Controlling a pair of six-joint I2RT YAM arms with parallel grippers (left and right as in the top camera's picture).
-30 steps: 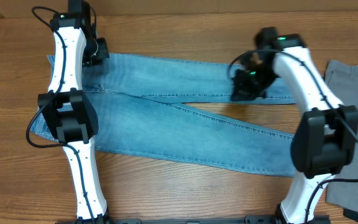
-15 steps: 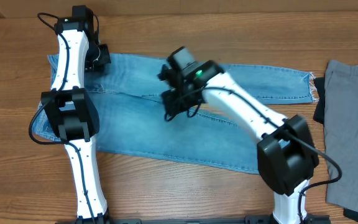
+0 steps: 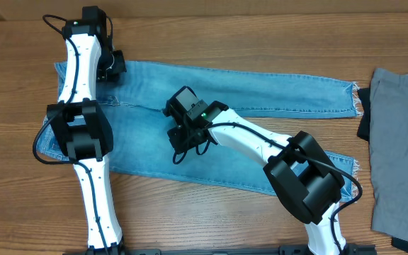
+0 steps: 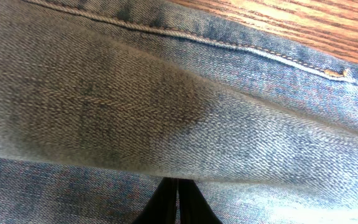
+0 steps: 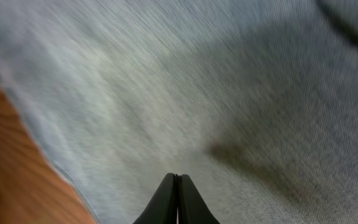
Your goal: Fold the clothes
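Note:
The clothes, a pair of light blue jeans (image 3: 275, 88), lie flat on the table with the waist at the left and both legs running right to frayed whitish hems (image 3: 353, 99). My left gripper (image 3: 113, 67) rests at the upper left corner of the jeans near the waist. Its fingers (image 4: 178, 202) are shut, with the tips against a raised fold of denim (image 4: 166, 106). Over the middle of the jeans, between the two legs, is my right gripper (image 3: 180, 145). It is shut and empty (image 5: 176, 193) above blurred denim (image 5: 216, 93).
A grey garment (image 3: 402, 149) lies at the right edge of the wooden table (image 3: 225, 35), with a dark patch (image 3: 364, 120) at its left side. Bare wood shows beside the denim in the right wrist view (image 5: 11, 180) and left wrist view (image 4: 303, 22).
My right arm has swept left from the upper leg to the middle of the jeans, uncovering the upper leg. The left arm has stayed in place.

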